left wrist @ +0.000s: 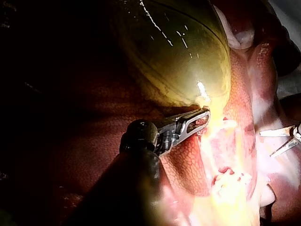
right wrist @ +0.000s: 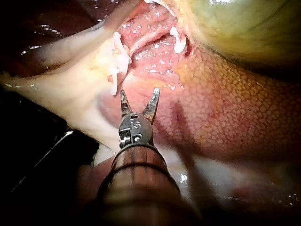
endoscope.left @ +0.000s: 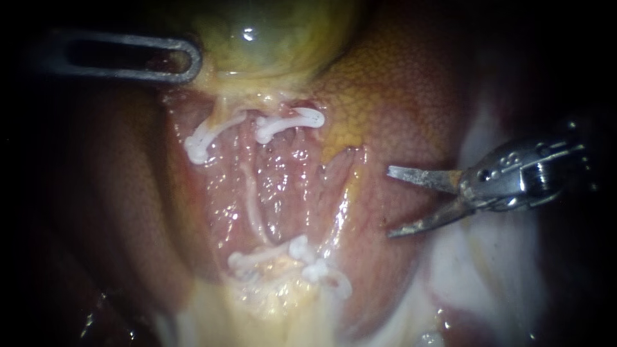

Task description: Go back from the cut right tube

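right instrument (endoscope.left: 389, 202) is sitting at frame right, blades parted and empty, well apart from the clips (endoscope.left: 289, 123); retreat is looking nearly done. left instrument (endoscope.left: 191, 62) is gripping gallbladder (endoscope.left: 270, 32).

Bright centre, dark, perhaps shadowed, edges.

Endoscope view. Cut off at the left edge, shaft lost in shadow: left instrument (endoscope.left: 195, 62). Cut off at the right edge, dark behind the wrist joint: right instrument (endoscope.left: 390, 202). Cropped by the upper edge: gallbladder (endoscope.left: 270, 45). Blurred together, number not determinable: lower clips (endoscope.left: 300, 249). Left wrist view. Cropped to blade tips only: right instrument. Blurred and unlit: own shaft.
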Controlling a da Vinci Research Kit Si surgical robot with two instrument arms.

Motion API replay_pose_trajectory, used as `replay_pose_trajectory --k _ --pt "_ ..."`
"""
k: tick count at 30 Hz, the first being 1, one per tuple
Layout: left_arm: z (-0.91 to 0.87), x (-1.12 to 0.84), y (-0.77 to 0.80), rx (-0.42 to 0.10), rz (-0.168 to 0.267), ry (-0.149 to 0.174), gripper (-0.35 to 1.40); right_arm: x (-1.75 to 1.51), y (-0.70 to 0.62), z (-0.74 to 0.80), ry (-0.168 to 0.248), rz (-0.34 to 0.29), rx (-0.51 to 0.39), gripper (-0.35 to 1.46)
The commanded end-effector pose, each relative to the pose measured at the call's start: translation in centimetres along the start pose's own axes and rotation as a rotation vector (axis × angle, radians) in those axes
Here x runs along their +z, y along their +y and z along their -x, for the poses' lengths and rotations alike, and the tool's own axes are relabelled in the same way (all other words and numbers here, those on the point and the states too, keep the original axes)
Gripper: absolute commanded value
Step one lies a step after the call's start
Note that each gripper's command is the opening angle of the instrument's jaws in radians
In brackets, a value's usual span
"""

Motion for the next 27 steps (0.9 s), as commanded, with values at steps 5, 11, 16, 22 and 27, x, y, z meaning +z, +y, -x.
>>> replay_pose_trajectory --k 5,11,16,22,27 --pt "-0.07 0.17 0.04 0.005 -0.004 0.013 -0.35 -0.01 0.0 0.0 0.001 -0.001 -0.001 1.44" --pt "-0.12 0.28 0.06 0.009 -0.004 0.022 -0.35 -0.01 0.0 0.0 0.001 -0.001 -0.001 1.44" --pt "-0.12 0.29 0.06 0.009 -0.002 0.024 -0.35 -0.01 0.0 0.0 0.001 -0.001 -0.001 1.44" --pt "-0.12 0.29 0.06 0.009 -0.002 0.024 -0.35 -0.01 0.0 0.0 0.004 -0.007 -0.002 1.44" --pt "-0.12 0.28 0.06 0.009 -0.005 0.026 -0.35 -0.01 0.0 0.0 0.004 -0.007 -0.002 1.44"
